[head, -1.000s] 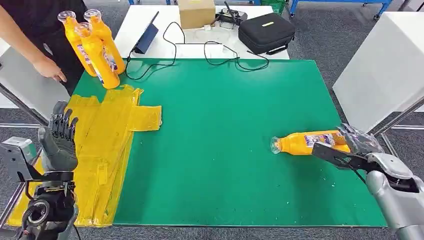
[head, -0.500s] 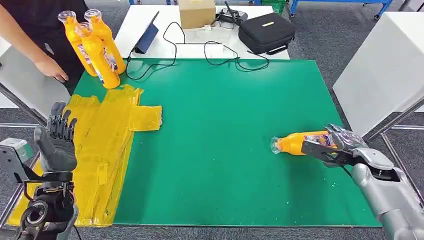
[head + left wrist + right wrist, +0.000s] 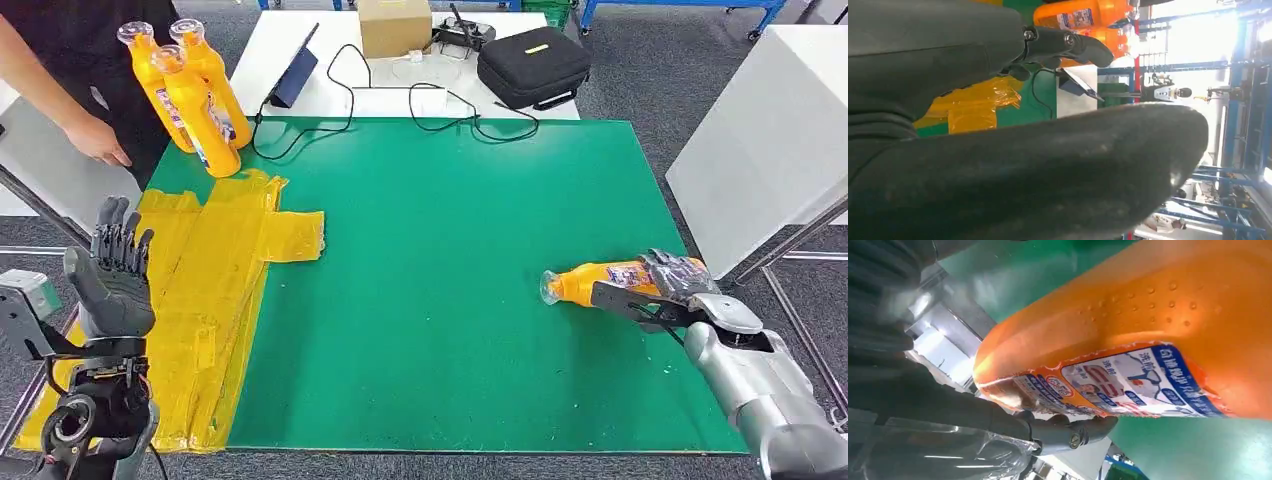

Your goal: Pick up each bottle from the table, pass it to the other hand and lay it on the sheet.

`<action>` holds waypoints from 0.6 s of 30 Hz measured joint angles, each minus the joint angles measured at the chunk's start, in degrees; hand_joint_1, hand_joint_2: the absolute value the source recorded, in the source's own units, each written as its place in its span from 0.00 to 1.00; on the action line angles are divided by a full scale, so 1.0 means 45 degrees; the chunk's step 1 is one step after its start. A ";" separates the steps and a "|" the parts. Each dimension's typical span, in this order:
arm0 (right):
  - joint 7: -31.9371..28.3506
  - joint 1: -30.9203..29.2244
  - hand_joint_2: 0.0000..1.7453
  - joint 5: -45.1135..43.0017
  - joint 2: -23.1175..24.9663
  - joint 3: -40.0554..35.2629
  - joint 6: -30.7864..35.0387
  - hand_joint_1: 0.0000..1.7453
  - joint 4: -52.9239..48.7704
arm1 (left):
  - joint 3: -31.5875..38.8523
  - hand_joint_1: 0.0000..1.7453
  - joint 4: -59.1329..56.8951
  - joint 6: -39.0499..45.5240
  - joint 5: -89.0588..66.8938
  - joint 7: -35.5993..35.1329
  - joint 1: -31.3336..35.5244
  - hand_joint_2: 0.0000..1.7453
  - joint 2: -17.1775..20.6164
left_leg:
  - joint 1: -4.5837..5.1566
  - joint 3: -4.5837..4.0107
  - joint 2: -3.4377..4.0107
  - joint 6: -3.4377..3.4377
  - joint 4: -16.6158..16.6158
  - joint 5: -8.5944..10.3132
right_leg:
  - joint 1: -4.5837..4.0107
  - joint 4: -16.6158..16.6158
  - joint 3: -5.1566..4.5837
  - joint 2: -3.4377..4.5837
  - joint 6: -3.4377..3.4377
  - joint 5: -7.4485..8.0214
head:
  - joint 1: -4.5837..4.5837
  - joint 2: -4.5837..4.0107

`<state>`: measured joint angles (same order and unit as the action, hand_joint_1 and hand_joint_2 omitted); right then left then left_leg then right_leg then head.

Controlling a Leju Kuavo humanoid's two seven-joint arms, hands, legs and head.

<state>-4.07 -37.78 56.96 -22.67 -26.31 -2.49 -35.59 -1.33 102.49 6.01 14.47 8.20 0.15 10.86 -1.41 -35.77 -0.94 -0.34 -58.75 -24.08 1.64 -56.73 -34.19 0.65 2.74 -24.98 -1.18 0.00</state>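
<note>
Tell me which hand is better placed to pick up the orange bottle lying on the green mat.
The right hand. Its fingers already reach around the orange plastic bottle lying on its side at the mat's right. The left hand hovers open, far off above the yellow plastic sheet.

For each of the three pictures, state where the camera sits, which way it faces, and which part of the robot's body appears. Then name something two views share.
Head view: high on the robot, facing forward and down at the green table; left hand and right hand show.
Left wrist view: behind the left hand, facing the standing bottles.
Right wrist view: behind the right hand, close on the lying bottle.
Shared: head and right wrist views show the lying bottle.
</note>
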 measured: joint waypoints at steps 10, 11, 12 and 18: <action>-0.0005 -0.0537 1.00 0.0331 0.0248 -0.0841 -0.0287 1.00 0.1376 | -0.0355 0.00 -0.0501 -0.0073 0.0277 0.0063 0.0510 0.00 -0.0015 | 0.0000 0.0100 0.0002 -0.0004 0.0001 -0.0009 | -0.0003 0.0011 0.0087 0.0003 -0.0003 -0.0004 | 0.0000 0.0000; -0.0078 -0.0560 1.00 0.0341 0.0258 -0.0919 -0.0379 1.00 0.1420 | -0.0389 0.00 -0.0539 -0.0073 0.0297 0.0117 0.0527 0.00 -0.0015 | 0.0000 0.0111 0.0003 -0.0004 0.0001 -0.0009 | -0.0003 0.0012 0.0086 0.0003 -0.0003 -0.0004 | 0.0010 0.0000; -0.0170 -0.0586 1.00 0.0345 0.0267 -0.1026 -0.0589 1.00 0.1503 | -0.0428 0.00 -0.0578 -0.0073 0.0321 0.0151 0.0550 0.00 -0.0015 | -0.0001 0.0121 0.0002 -0.0004 0.0001 -0.0008 | -0.0005 0.0014 0.0088 0.0002 -0.0003 -0.0004 | 0.0000 0.0000; -0.0393 -0.0662 1.00 0.0341 0.0296 -0.1337 -0.0952 1.00 0.1731 | -0.0511 0.00 -0.0627 -0.0049 0.0350 0.0160 0.0621 0.00 -0.0034 | -0.0002 0.0148 0.0015 -0.0005 0.0001 -0.0007 | -0.0009 0.0014 0.0125 0.0009 -0.0001 0.0001 | 0.0000 0.0000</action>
<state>-5.84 -40.76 58.49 -21.33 -32.33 -6.78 -27.80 -3.63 99.67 5.79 16.04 8.92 2.95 10.71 -1.42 -35.11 -0.87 -0.37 -58.74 -24.11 1.60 -56.66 -33.63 0.69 2.74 -24.98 -1.18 0.00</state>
